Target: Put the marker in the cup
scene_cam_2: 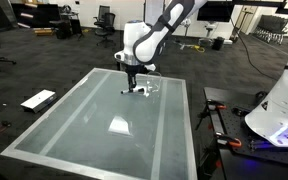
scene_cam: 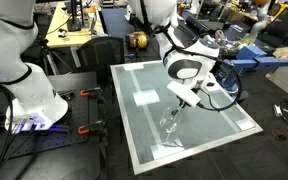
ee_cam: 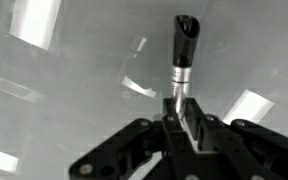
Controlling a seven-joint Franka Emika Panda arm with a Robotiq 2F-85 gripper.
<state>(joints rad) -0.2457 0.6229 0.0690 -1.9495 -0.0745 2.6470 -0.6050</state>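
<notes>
I am gripping the marker (ee_cam: 182, 50) in the claw (ee_cam: 182, 108). In the wrist view the two jaws are closing tight on the marker's pale grey barrel. Its black end is pointing to the top of the picture, along the tabletop. The barrel is too blurred for me to read any writing or brand on it.

Just beside the marker's dark end, the cup (ee_cam: 136, 80) is showing as a thin clear arc of rim with a bright glint. I cannot tell whether the tip is over the opening or only next to the rim.

In both exterior views the claw (scene_cam: 181, 98) (scene_cam_2: 133, 86) is hanging low over the table (scene_cam: 144, 95) (scene_cam_2: 84, 125), a pale, glassy surface with a white border. The cup (scene_cam: 171, 124) (scene_cam_2: 148, 88) is standing upright on it, close by the claw. The white arm (scene_cam_2: 152, 35) is reaching down from above. Around the table, office chairs (scene_cam_2: 105, 18) and desks are standing on dark carpet.
</notes>
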